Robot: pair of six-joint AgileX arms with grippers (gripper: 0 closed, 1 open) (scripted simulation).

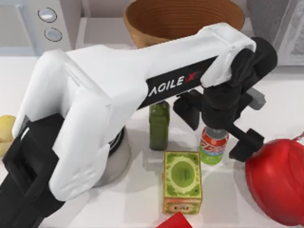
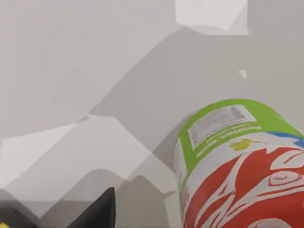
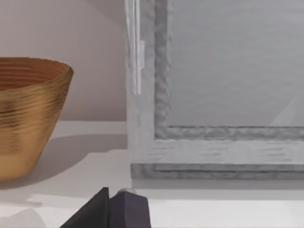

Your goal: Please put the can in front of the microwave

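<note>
The can point(image 1: 213, 146), red above and green below, stands upright on the table right of centre, beside a green-and-gold tin. My left gripper point(image 1: 216, 130) hangs directly over it, open, with one black finger point(image 1: 188, 111) to the can's left and the other to its right, both clear of its sides. The left wrist view shows the can point(image 2: 237, 166) close up, with a fingertip point(image 2: 99, 212) well apart from it. The microwave point(image 1: 47, 23), light grey with two round dials, stands at the back left. My right gripper point(image 3: 114, 211) faces the darker grey appliance.
A dark green bottle point(image 1: 159, 126) and the square tin point(image 1: 182, 183) stand just left of the can. A red vessel point(image 1: 278, 180) sits at the right edge. A wooden bowl point(image 1: 185, 19) and the darker grey appliance point(image 1: 280, 28) line the back. A yellow item point(image 1: 5, 133) lies far left.
</note>
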